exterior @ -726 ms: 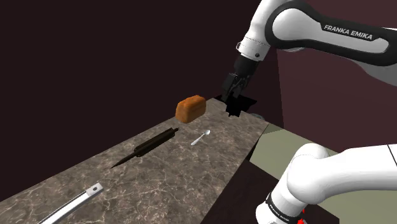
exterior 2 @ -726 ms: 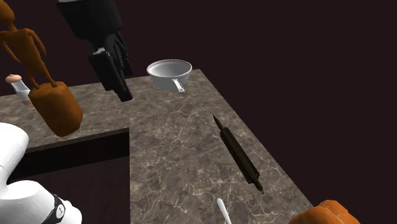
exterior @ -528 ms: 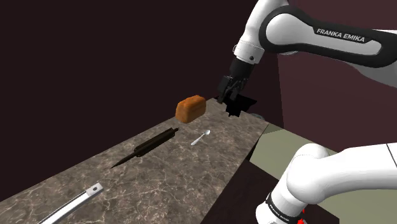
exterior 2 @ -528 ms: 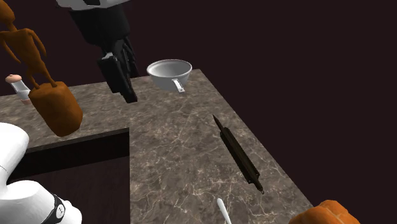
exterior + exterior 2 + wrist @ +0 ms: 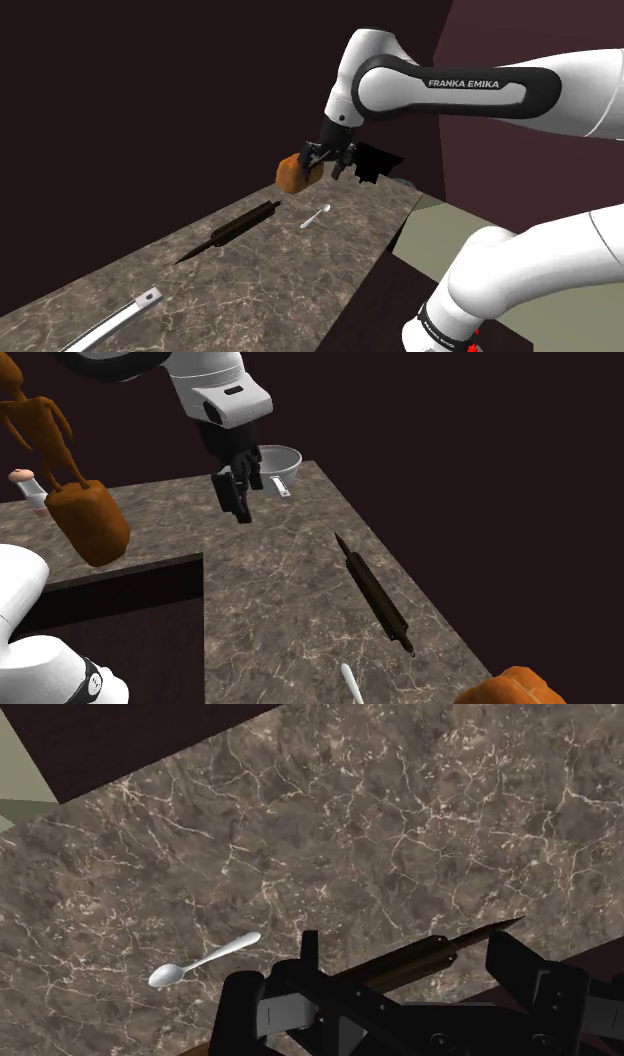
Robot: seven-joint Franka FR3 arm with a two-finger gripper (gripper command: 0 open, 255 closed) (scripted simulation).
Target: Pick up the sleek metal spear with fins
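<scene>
Shoulder view: my end effector (image 5: 328,161) hangs open and empty; the spear (image 5: 235,229) lies untouched on the desk (image 5: 300,262), grasp pending.

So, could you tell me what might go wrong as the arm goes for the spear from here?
1. The spear is thin and lies flat on the counter, so the open gripper may scrape the surface or pinch it poorly.
2. It lies near the counter's edge; a nudge could roll it off.
3. The spoon and the loaf lie near its blunt end, so a grasp there might bump them.
</scene>
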